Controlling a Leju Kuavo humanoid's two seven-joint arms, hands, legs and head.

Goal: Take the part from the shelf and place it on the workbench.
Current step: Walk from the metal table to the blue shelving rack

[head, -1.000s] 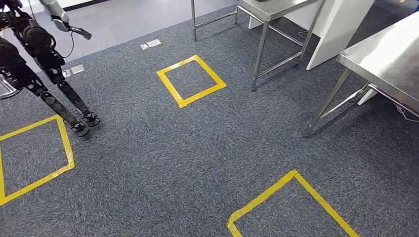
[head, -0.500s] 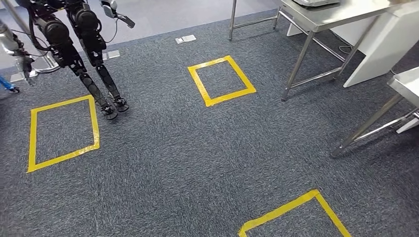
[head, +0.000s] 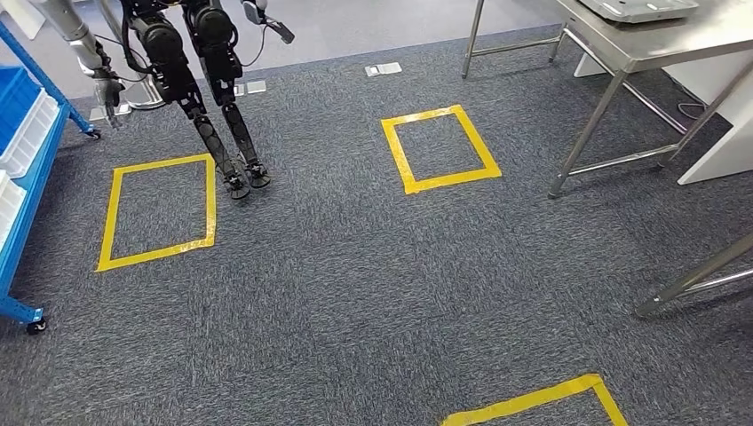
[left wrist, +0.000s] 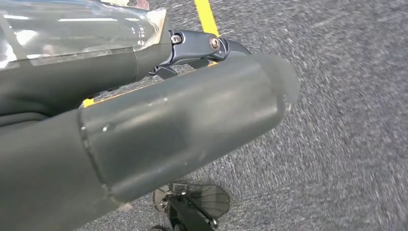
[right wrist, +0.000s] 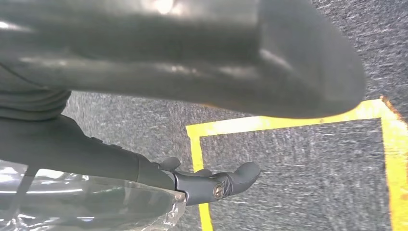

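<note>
**Shelf at the edge, hands over carpet**

The head view caught the blue shelf (head: 12, 306) with its blue and white bins. The part could not be told apart among them. Just beside the shelf lay a yellow tape square (head: 210, 200), and well away from it stood the steel workbench (head: 657, 40).

The wrist views showed the left hand (left wrist: 144, 110) and the right hand (right wrist: 183, 72) above the carpet. Clear film (left wrist: 72, 29) lay along the dark fingers (left wrist: 211, 45). Both hands were open.

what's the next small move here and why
Probably turn left and step toward the blue shelf. It sits at the head view's left edge, barely in frame, with a yellow floor square marked beside it, while the steel workbench stands far right.
</note>
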